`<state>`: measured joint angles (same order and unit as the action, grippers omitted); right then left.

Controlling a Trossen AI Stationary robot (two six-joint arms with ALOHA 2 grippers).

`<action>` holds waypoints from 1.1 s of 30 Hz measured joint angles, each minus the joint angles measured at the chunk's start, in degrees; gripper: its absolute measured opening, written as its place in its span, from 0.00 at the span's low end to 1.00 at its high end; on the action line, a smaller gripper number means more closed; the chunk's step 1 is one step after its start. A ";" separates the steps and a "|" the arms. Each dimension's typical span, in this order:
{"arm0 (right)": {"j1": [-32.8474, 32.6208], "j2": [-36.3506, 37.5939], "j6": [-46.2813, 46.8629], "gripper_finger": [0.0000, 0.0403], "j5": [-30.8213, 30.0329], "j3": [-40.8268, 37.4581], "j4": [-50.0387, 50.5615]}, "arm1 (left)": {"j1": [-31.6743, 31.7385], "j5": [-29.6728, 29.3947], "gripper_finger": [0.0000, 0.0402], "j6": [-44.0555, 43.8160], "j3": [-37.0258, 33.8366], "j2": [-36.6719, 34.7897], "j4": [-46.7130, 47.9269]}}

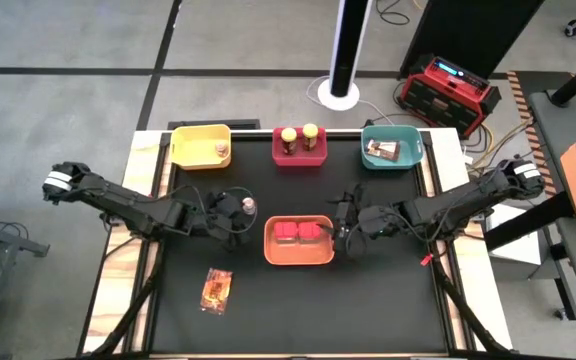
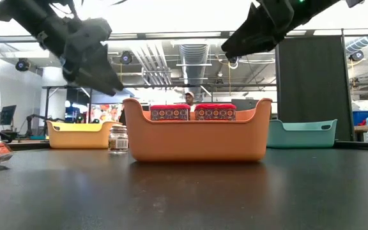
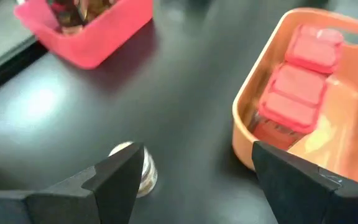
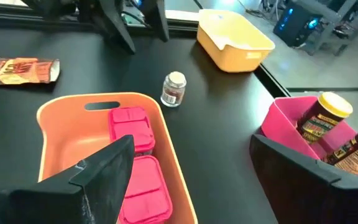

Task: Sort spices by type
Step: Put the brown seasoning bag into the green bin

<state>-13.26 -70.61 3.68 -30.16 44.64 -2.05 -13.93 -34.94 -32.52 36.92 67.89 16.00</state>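
Left gripper (image 1: 240, 212), jaws apart, hangs just above the small glass shaker (image 1: 250, 205) standing on the desk (image 1: 368, 300): light, hard, slick, likely tippy, best pinched across its body; right gripper (image 1: 345, 228), jaws apart, over the orange tray (image 1: 299, 256); no labels readable.

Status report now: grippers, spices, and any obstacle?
Left gripper open, by loose shaker. Right gripper open, empty, at orange tray, both red tubs inside. Packet unsorted on table. Nothing blocking.
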 joint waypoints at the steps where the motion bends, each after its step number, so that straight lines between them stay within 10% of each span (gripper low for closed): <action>1: -0.02 0.00 -0.10 0.77 0.01 0.00 -0.24 | 0.00 0.02 0.71 0.76 0.59 -0.22 0.28; 14: 0.00 -0.02 -1.36 0.80 0.03 -0.04 -0.09 | 0.25 -2.07 0.71 7.47 12.27 -0.45 10.39; 26: 0.00 -0.04 -1.14 0.77 0.10 -0.62 0.22 | 0.55 -0.21 0.71 9.21 7.47 -0.43 11.84; 33: 0.02 -0.07 -0.55 0.81 0.10 -1.37 0.05 | -1.26 16.36 0.71 3.23 6.81 -0.43 12.11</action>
<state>-13.23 -70.67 3.13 -30.06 43.27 -2.00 -15.20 -18.58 -29.29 43.73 67.46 28.11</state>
